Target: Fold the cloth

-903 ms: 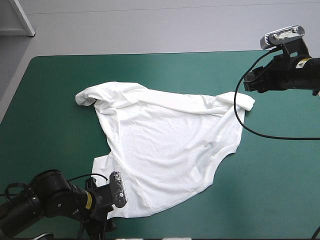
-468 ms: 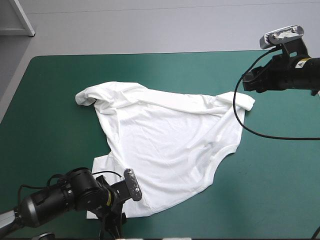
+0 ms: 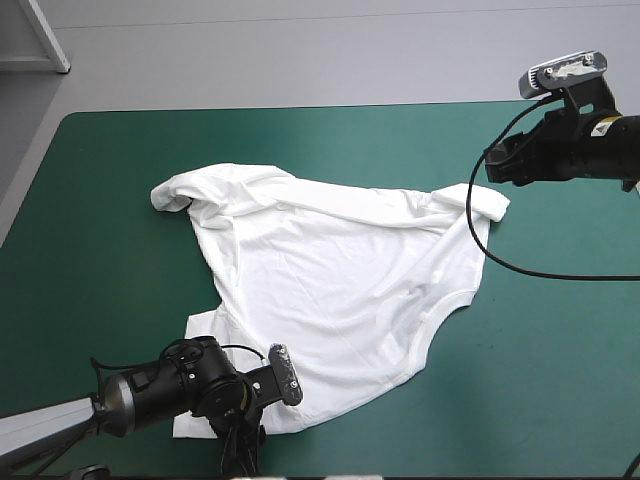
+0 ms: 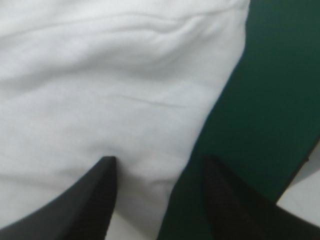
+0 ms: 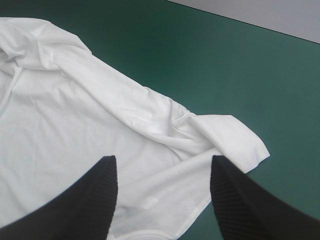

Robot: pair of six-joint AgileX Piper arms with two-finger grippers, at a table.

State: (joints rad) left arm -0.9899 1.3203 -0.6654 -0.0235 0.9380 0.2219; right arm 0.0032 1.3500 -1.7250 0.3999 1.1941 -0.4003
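— Rightward the left gripper (image 4: 158,160) crept, jaws apart over the near hem of the T-shirt (image 3: 340,290).
— The right gripper (image 5: 164,159) gaped too, near a sleeve. It lay spread on the table (image 3: 90,200): light and limp, I reckoned, best pinched at the corners.

High cam: above/behind, looks fwd+down, most of table (image 3: 100,200) in frame. L wrist cam: v. close on T-shirt (image 4: 100,90) near edge. R wrist cam: raised, farther off, on its right end. All share T-shirt.

Comes to one T-shirt (image 3: 330,290), lying ahead of both jaws; two grippers, left gripper (image 4: 157,160) and right gripper (image 5: 162,160); one teal-green cover (image 3: 100,250).
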